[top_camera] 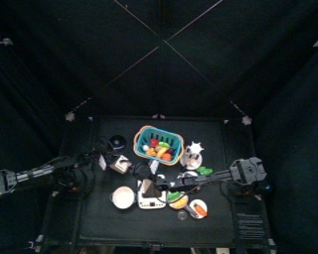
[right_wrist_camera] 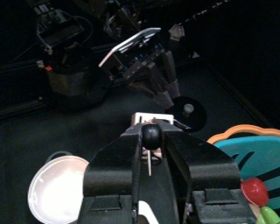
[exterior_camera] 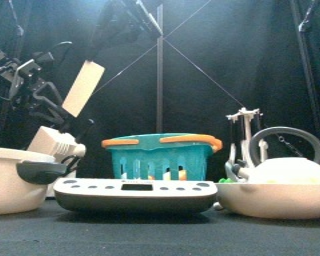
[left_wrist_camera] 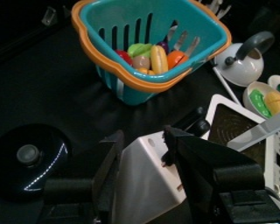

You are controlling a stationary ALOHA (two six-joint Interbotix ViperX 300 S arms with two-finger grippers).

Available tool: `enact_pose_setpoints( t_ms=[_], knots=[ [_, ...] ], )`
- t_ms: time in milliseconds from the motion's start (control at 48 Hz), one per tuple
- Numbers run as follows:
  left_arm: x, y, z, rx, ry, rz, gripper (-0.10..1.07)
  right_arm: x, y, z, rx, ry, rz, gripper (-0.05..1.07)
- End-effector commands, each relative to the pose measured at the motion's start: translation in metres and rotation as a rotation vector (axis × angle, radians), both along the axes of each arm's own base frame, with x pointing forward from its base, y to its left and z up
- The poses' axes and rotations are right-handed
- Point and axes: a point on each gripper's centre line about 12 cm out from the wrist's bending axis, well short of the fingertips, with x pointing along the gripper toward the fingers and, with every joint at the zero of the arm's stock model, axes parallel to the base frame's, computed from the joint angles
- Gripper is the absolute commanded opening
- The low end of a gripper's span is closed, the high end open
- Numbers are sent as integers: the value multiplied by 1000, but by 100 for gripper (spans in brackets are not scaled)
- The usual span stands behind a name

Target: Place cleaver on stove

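Observation:
The cleaver, with a pale broad blade, hangs tilted in the air over the stove. My left gripper is wide open; a white block fills the space between the jaws. The stove, a white slab with a dark panel, lies at the table's front middle. It also shows in the left wrist view, behind the cleaver's blade. My right gripper is partly open and hovers high over the stove area. From it I see the cleaver's handle between its fingers.
A teal basket with toy food stands behind the stove. A round white dish is at the front left and a white kettle at the front right. A black lid lies on the table near the left arm.

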Motion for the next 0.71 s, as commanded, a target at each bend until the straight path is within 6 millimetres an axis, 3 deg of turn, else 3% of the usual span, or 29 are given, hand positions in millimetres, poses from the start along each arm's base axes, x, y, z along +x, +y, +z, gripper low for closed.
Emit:
enact_pose_setpoints(
  t_ms=[0,354,521,688],
  knots=[
    [3,2,7,18,-25,3,81,-13,-3,29,6,-58,1,55],
    [4,4,15,55,-77,10,81,-91,11,21,144,0,31,55],
    [3,4,20,78,-106,12,81,-120,10,7,207,41,21,55],
    [2,3,21,93,-116,8,81,-140,6,-21,186,112,17,55]
  ],
)
